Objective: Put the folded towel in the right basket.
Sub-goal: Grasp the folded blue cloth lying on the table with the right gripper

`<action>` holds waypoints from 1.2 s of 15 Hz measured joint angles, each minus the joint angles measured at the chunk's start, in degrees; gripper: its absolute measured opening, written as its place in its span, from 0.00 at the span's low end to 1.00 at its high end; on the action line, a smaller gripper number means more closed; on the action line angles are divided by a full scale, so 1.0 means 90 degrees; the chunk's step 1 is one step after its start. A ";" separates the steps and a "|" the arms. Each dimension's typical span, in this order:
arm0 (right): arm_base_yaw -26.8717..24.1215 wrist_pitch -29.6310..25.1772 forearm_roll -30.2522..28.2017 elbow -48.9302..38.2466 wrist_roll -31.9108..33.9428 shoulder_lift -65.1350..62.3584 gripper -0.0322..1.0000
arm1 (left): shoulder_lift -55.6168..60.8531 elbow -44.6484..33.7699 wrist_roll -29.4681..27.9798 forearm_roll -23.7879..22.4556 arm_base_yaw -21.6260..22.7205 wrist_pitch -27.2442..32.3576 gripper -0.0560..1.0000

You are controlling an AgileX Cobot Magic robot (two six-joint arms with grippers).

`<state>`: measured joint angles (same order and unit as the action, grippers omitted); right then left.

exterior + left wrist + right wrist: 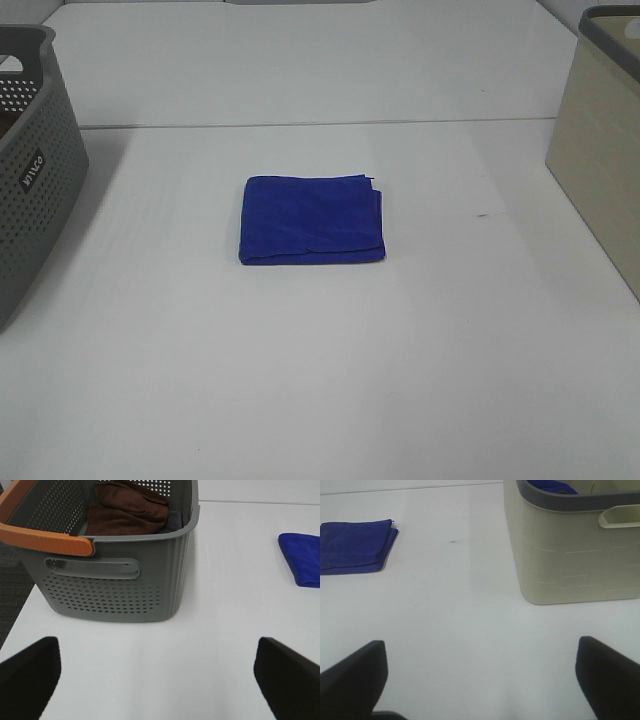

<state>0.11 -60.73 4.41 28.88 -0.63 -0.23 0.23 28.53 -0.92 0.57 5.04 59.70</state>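
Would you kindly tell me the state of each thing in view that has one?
blue towel: folded, lying flat on the table, ungripped
grey basket: upright, brown cloth inside
beige basket: upright, blue item inside
left gripper: open, empty
right gripper: open, empty

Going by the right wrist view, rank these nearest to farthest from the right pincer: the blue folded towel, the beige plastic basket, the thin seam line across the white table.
1. Beige plastic basket, at the right of the white table, closest to the right pincer.
2. Blue folded towel, mid-table, farther out.
3. Thin seam line, crossing the table behind both.
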 joint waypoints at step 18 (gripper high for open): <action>0.0000 0.0000 0.0057 0.0000 0.0000 0.0000 0.97 | 0.0000 0.0000 0.0000 0.0000 0.0000 0.0000 0.97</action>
<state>0.11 -60.73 4.93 28.88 -0.63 -0.23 0.23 28.53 -0.92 0.57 5.04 59.70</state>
